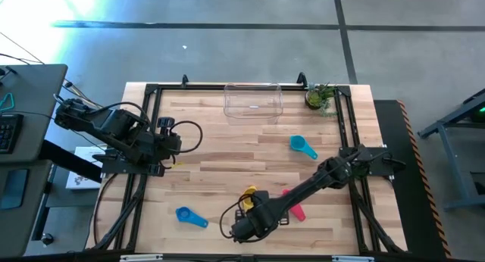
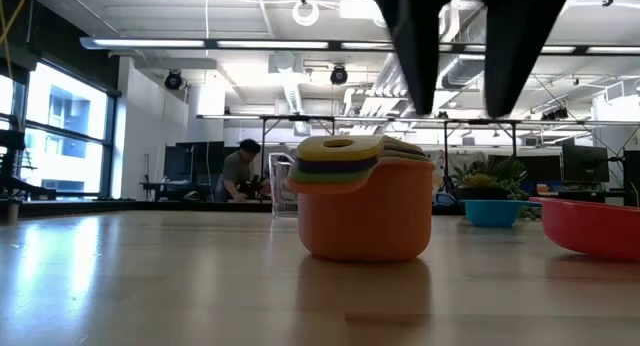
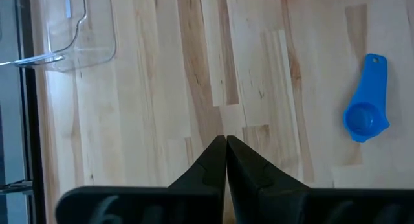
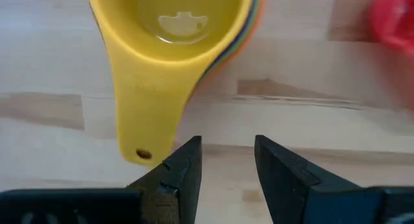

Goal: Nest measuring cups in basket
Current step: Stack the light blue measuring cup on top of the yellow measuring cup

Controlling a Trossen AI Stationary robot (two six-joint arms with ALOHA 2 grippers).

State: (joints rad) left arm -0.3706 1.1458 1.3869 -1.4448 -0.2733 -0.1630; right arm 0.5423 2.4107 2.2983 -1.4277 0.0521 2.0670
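Two arms: you have the right one at work near the table's front edge, the left one waiting at the left rim.
Right gripper: your fingers stand partly open, gripping nothing, hung above the wood.
Nested stack: orange plastic cup at the bottom, thinner coloured scoops inside, yellow scoop on top; its handle tip lies just beside your fingertip, apart from it, at about 10 o'clock from the gripper in the wrist view.
Left gripper: fingers pressed together, empty.
Loose cups: blue scoop at 7 o'clock on the table, teal scoop at 2 o'clock, coral-red cup just beside the stack.
Clear plastic rectangular basket: at 12 o'clock, far edge, well apart from the stack.
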